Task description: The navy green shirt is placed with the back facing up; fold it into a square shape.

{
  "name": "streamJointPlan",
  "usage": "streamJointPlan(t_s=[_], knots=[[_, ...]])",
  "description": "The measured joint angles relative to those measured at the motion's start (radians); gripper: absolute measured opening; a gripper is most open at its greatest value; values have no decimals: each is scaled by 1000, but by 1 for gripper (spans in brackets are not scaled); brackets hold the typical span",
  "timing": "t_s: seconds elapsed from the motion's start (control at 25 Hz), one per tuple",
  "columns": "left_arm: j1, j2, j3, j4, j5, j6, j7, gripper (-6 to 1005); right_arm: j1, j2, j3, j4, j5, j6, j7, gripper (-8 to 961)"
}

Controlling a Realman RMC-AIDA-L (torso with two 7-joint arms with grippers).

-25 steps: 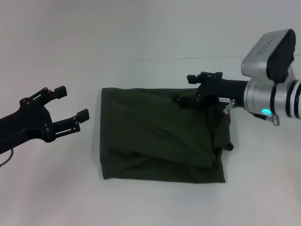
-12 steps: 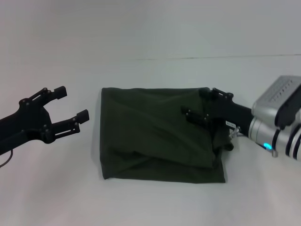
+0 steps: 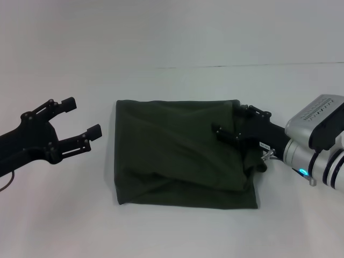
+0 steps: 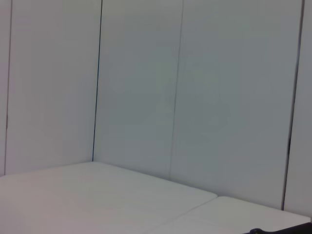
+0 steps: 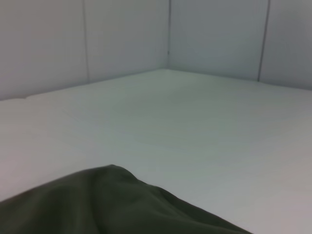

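The navy green shirt (image 3: pixel 177 150) lies folded into a rough square on the white table, plain side up, with a bunched fold along its right edge. A rounded dark fold of the shirt (image 5: pixel 112 204) fills the bottom of the right wrist view. My right gripper (image 3: pixel 230 119) reaches in from the right, low over the shirt's upper right part, its fingers spread apart with no cloth seen pinched between them. My left gripper (image 3: pixel 83 116) hovers open to the left of the shirt, apart from it.
The white table (image 3: pixel 172 231) stretches all around the shirt. Pale wall panels (image 4: pixel 146 87) stand behind the table. The silver right wrist housing (image 3: pixel 317 134) sits off the shirt's right side.
My right arm has dropped and pulled back to the right, from the shirt's upper right corner to lower along its right edge. The left arm and the shirt have stayed put.
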Motion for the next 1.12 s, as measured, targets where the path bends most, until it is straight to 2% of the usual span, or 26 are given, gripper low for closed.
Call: streamJointPlan(t_s=[0.36,0.44,0.68,0.8,0.84,1.12], knots=[[4,-1,-16,-2,-2,5,-6,946,9,-5,-5,-2,-5,55,12,799],[4,-1,-25,-5,-2,5,-8,946,5,-6,1,-7,-2,29,15,799],[10,-3,-41,-8,-9,17,-5,946,-9,-11,34,-21,-2,-161,64,798],[11,-3,-50,-9,-14,31,-6,946,4,-8,-6,-19,-16,-213,93,798],[11,-2,-58,-10,-17,38,-8,946,17,-3,-54,-16,-22,-230,103,798],[11,0,-114,-14,-38,45,-46,946,59,10,-160,-6,-22,-228,106,798]])
